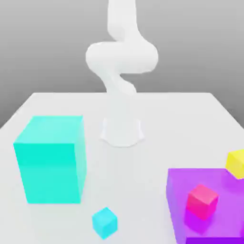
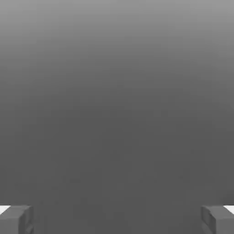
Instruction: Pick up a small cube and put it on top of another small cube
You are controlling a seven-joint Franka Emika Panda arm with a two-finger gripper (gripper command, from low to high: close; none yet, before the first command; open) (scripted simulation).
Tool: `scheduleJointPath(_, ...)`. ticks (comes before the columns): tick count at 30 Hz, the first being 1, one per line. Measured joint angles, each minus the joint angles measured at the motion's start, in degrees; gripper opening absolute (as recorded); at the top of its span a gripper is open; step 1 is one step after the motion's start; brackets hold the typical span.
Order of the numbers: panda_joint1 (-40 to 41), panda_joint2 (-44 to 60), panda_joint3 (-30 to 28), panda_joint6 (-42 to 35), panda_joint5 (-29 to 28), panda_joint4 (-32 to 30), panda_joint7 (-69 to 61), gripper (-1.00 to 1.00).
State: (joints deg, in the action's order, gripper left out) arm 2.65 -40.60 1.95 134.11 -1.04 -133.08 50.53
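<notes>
On the white table (image 1: 157, 114) we see the small cube (image 1: 104, 222) between a turquoise block (image 1: 50, 159) and a purple block (image 1: 209, 209) carrying a pink cube (image 1: 202, 200); the gripper (image 2: 117, 219) fingers stand wide apart.

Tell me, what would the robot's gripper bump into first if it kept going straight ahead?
Probably nothing: in the hand view the gripper has its fingers wide apart, with plain grey beyond. The way looks free, though depth is hard to judge.

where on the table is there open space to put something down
Bare table runs between the turquoise block and purple block, in front of the arm base. Crowded on the exterior view's right: pink cube, yellow cube.
</notes>
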Motion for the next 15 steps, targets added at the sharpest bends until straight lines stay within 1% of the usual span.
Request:
scheduleJointPath(9,8.0,19.12,5.62,8.43,-4.81,-4.7,17.83,0.0)
scheduleJointPath(15,10.87,31.65,6.79,13.93,-7.93,-7.76,29.49,0.0)
